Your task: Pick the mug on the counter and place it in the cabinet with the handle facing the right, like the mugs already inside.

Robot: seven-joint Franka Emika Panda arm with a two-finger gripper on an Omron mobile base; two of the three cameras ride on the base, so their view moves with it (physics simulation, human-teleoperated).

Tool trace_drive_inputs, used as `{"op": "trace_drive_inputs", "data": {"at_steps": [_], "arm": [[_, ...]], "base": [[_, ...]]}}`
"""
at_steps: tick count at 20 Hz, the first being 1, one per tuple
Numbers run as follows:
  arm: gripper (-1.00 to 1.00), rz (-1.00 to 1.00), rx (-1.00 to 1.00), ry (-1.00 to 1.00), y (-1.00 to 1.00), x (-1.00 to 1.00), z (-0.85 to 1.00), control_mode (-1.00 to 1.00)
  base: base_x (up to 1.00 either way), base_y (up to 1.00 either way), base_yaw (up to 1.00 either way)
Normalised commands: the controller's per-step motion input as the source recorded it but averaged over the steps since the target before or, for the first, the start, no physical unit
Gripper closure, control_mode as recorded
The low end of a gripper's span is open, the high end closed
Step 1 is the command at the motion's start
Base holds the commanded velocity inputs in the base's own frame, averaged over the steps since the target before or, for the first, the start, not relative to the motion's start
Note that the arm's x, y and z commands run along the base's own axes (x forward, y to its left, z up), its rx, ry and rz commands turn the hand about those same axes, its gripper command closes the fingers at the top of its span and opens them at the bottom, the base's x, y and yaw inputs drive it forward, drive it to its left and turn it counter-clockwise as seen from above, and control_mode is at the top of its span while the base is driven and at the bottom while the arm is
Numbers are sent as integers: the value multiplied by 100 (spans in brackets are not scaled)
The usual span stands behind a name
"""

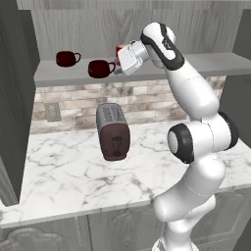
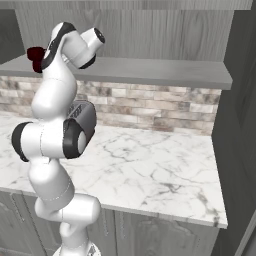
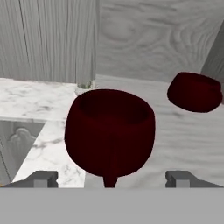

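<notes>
A grey wood-grain cabinet (image 1: 137,29) spans the wall above a brick backsplash (image 1: 147,100), its long pale shelf board open at the front, which is why the arm can reach straight in. Below it lies the wide white marble counter (image 1: 73,171), bare of mugs, with a dark toaster (image 1: 113,132) standing near the wall, well below the arm's working height. The white arm (image 1: 196,127) rises from the counter's front edge and bends at the top so its hand points sideways along the shelf, a pose that keeps a carried mug level with the board. At the hand, the gripper (image 1: 115,68) meets the handle (image 1: 113,65) of the mug (image 1: 100,68), a squat dark maroon one that stands on the front of the shelf. Its handle points toward the gripper, on the right, as the task asks. In the hand view the two dark fingertips (image 3: 43,179) sit wide apart at either side with the handle's stem between them, so the jaws look spread rather than clamped, though contact itself is not plain. A second maroon mug (image 1: 66,59) rests farther left on the shelf, handle to the right, and a bright red mug (image 1: 119,50) peeks out behind the hand.
</notes>
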Motion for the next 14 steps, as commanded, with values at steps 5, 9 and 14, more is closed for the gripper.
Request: {"op": "trace_drive_inputs", "data": {"at_steps": [5, 9, 14], "arm": [[-100, 0, 6, -5, -8, -15, 14, -100], [-100, -1, 9, -9, -20, -35, 3, -100], [-100, -2, 10, -4, -17, -39, 20, -100]], "base": [[0, 0, 0], [0, 0, 0], [0, 0, 0]]}}
